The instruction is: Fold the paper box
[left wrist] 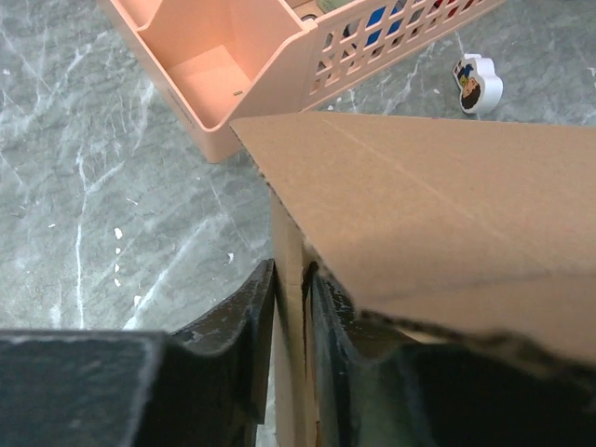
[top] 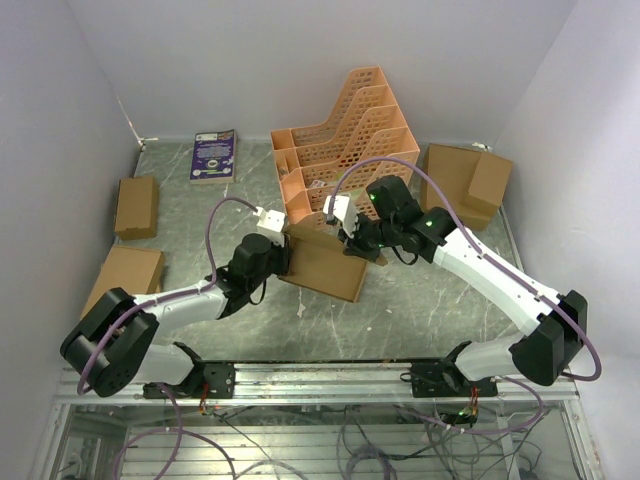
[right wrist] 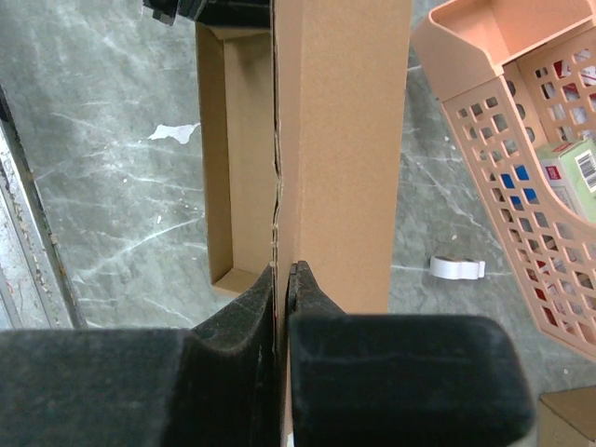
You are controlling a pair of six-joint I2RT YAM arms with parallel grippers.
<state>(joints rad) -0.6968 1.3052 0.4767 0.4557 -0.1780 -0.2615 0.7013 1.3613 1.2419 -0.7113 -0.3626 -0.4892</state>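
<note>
Grips the paper box (top: 325, 268) on the counter (top: 430, 310), 6 o'clock from the orange rack (top: 345, 140), long axis 10-to-4, with left end effector (left wrist: 291, 279) pinching its 9 o'clock wall, right end effector (right wrist: 282, 272) its 3 o'clock flap.

The grey marbled table (top: 420, 310) bears an orange rack (top: 345, 140), brown boxes (top: 135, 205), a booklet (top: 213, 155).

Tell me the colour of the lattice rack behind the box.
The rack behind the box is orange, clearest in the top view.
</note>
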